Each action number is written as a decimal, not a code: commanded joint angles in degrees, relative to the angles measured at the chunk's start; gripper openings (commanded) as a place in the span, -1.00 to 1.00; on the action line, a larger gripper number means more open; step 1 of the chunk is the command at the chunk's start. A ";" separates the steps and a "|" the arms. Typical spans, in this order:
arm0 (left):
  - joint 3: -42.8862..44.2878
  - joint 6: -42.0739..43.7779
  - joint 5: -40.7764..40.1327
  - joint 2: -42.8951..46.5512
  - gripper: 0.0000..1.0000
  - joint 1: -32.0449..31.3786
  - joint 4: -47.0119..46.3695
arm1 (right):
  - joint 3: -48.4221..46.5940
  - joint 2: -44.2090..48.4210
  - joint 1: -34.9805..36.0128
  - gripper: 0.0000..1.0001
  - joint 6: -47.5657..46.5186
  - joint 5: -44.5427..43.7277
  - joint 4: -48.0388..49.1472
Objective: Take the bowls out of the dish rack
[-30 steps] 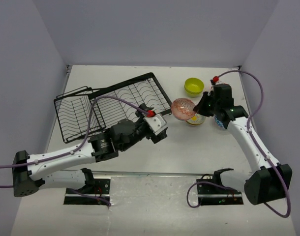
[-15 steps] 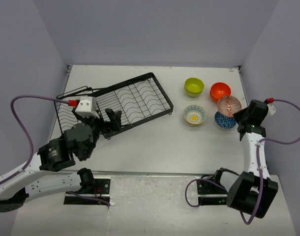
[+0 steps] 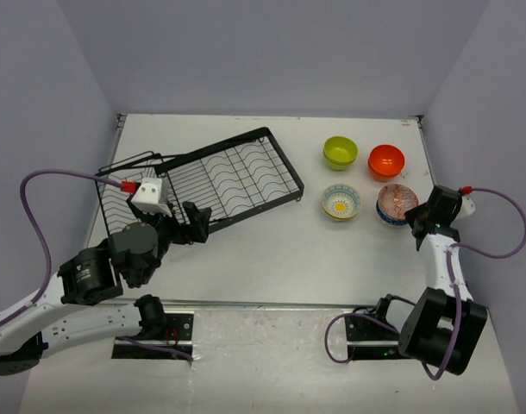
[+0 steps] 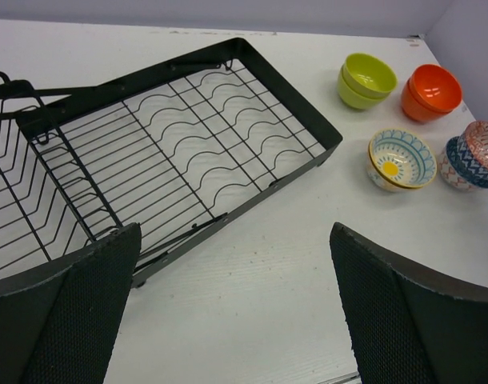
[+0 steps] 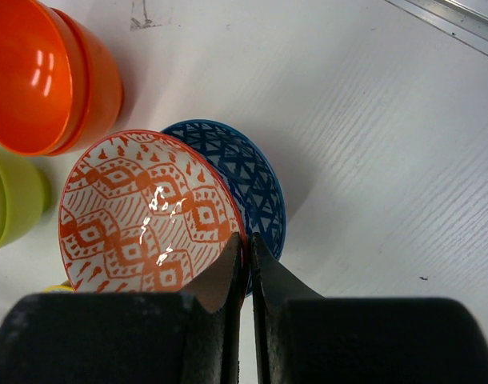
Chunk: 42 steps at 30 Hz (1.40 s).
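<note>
Right gripper (image 5: pixel 246 256) pinches the rim of the red bowl (image 5: pixel 148 212), nested in the blue bowl (image 5: pixel 256 176) well right of the rack (image 3: pixel 220 172); best released once level, then lifted straight up; left gripper (image 4: pixel 234 240) gapes by the rack.

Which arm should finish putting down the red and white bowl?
Right. The right fingers are shut on the rim of the red-and-white bowl, which sits on the blue patterned bowl. The left fingers hang wide open by the empty dish rack, across the table from those bowls.
</note>
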<state>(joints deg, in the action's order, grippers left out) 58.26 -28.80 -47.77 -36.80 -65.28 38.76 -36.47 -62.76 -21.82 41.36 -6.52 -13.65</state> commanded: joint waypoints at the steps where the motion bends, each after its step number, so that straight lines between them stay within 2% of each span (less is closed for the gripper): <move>1: -1.13 -0.38 2.05 0.76 1.00 0.15 0.26 | 0.08 -0.17 -0.41 -1.00 0.74 -1.47 5.21; 8: -3.15 -0.12 4.35 1.82 1.00 0.15 -2.03 | 1.84 -0.61 -0.85 -1.00 1.17 -1.21 6.62; 10: -3.15 -0.21 4.61 1.64 1.00 0.15 -1.85 | 2.10 -1.04 -0.94 -0.87 1.17 -1.12 7.14; 15: -3.41 -1.35 4.70 1.38 1.00 0.15 -1.23 | 2.36 -0.87 -1.12 -0.73 1.17 0.37 7.58; 18: -3.59 -1.44 4.44 0.85 1.00 0.15 -1.85 | 2.89 0.36 -1.12 -0.49 1.09 1.69 8.11; 22: -3.42 -1.26 4.35 -0.73 1.00 0.15 -2.99 | 3.25 3.43 -1.12 0.20 0.91 3.10 7.24; 27: -3.94 -2.05 1.55 -3.10 1.00 0.15 -3.96 | 2.72 8.70 -1.12 0.22 0.04 3.36 5.13; 31: -6.49 -7.14 -4.33 -5.64 1.00 0.24 -6.23 | 1.76 11.16 -1.12 0.25 -2.33 5.73 2.93; 34: -6.32 -7.50 -2.18 -10.04 1.00 3.82 -9.83 | -0.35 16.34 -0.77 0.44 -5.50 11.52 0.82; 35: -6.06 -6.55 0.54 -11.18 1.00 9.50 -11.85 | -1.31 19.84 0.63 0.78 -6.46 13.62 -0.57; 36: -5.53 -5.32 4.66 -13.28 1.00 13.29 -16.39 | -2.63 21.09 1.95 0.98 -8.56 13.38 -2.15; 37: -5.26 -3.91 11.58 -14.08 1.00 16.73 -18.18 | -4.82 21.97 3.35 0.98 -9.80 12.51 -4.26; 38: -4.83 -3.81 13.21 -14.61 1.00 22.68 -19.50 | -10.15 22.33 7.37 0.98 -11.29 10.93 -9.50; 39: -3.17 -3.98 13.84 -15.05 1.00 25.17 -19.95 | -16.29 21.90 12.02 0.98 -14.70 8.13 -11.90; 40: -2.02 -4.07 13.84 -14.89 1.00 29.20 -19.08 | -19.57 21.37 14.24 0.97 -16.13 6.89 -15.15; 42: -0.08 -3.90 12.97 -12.18 1.00 32.21 -16.02 | -25.21 20.49 18.11 0.97 -19.90 2.07 -23.59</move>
<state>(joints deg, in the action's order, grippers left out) 52.99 -33.26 -37.01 -52.90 -37.28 26.15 -52.75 -42.39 -7.99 29.80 1.21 -26.72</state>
